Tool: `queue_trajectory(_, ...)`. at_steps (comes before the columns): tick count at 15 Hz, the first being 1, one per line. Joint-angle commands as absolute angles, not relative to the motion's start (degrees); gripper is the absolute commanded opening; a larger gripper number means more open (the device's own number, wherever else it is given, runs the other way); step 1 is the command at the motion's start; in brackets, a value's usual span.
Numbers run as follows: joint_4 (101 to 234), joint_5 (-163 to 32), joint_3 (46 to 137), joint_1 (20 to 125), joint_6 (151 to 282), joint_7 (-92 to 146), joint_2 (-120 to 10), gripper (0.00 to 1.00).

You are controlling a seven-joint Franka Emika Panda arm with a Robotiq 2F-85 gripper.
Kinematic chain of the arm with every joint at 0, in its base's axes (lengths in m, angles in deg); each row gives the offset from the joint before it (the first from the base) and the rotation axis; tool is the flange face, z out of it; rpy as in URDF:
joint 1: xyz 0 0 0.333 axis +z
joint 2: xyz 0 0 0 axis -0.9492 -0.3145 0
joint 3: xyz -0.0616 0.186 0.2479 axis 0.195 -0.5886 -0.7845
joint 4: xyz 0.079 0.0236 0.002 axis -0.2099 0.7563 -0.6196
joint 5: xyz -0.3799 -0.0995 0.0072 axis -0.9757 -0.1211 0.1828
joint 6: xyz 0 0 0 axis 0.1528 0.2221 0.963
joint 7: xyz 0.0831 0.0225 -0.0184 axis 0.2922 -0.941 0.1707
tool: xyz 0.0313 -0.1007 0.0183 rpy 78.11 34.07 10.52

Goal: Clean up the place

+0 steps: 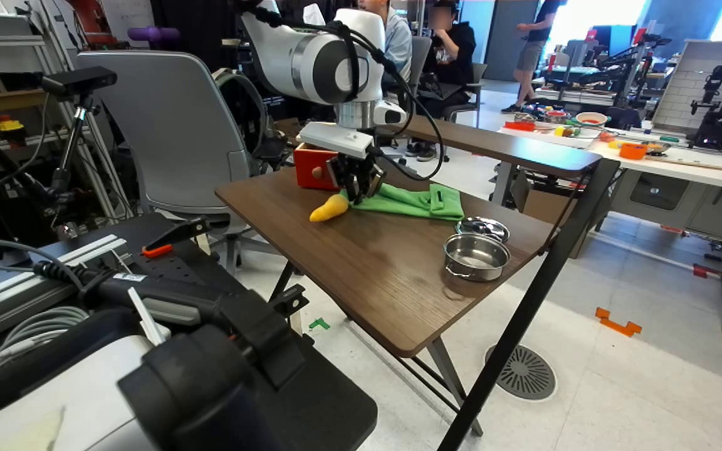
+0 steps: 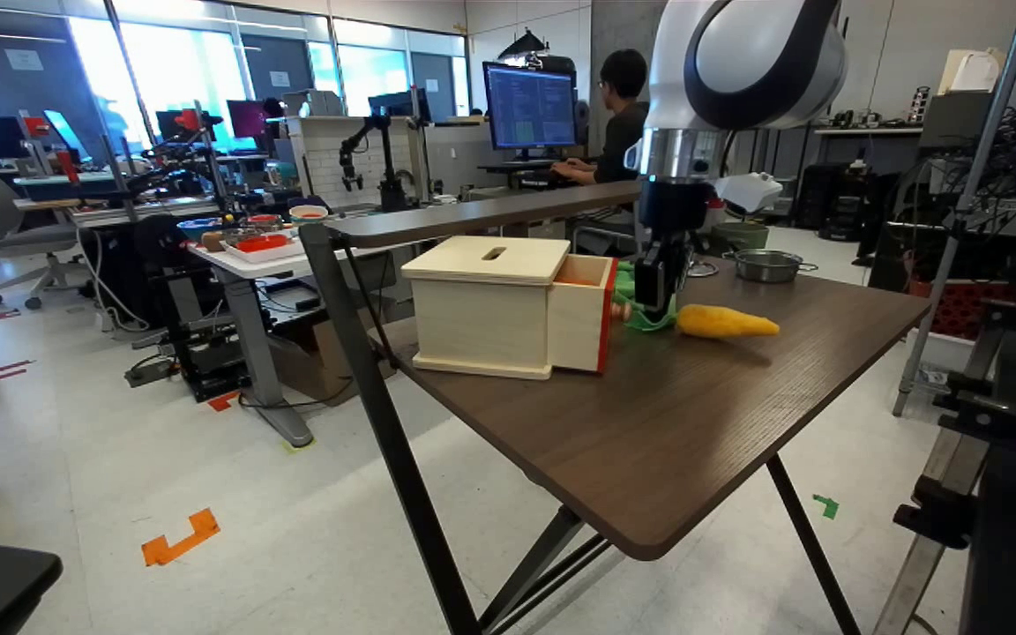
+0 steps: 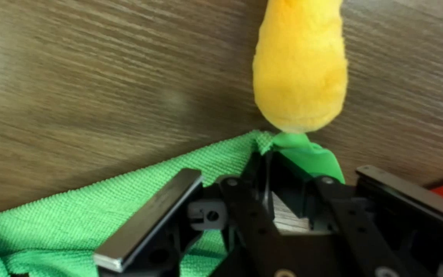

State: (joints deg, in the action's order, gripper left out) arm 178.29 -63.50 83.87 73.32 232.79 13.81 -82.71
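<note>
The place is a dark brown wood-look tabletop (image 1: 373, 275), also seen in the other views (image 2: 693, 432) (image 3: 102, 77). A green cloth (image 1: 411, 202) lies folded on it and shows large in the wrist view (image 3: 121, 204). My gripper (image 1: 356, 195) points down at the cloth's end; in the wrist view its fingertips (image 3: 267, 156) are together, with a pinch of cloth between them. A yellow carrot-shaped plush (image 1: 329, 208) lies just beyond the fingertips (image 3: 300, 73). A steel pot (image 1: 476, 258) and its lid (image 1: 484, 228) stand near the table's edge.
A pale wooden box (image 2: 481, 322) with a red-fronted drawer (image 2: 605, 317) pulled partly out stands close beside my gripper. A raised brown shelf (image 1: 505, 147) runs along one side of the tabletop, on a slanted black leg (image 1: 524, 313). A grey chair (image 1: 179, 125) stands nearby.
</note>
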Motion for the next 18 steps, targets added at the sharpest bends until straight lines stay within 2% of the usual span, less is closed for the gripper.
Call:
queue_trajectory(1, 177.3, -63.8, 82.9, 72.3, 230.6, 12.3, -83.5, 0.03)
queue_trajectory(12, 184.1, -61.9, 82.0, 69.7, 228.9, 11.7, -71.1, 0.03)
queue_trajectory(18, 183.1, -59.0, 83.0, 65.0, 224.8, 9.0, -65.8, 0.03)
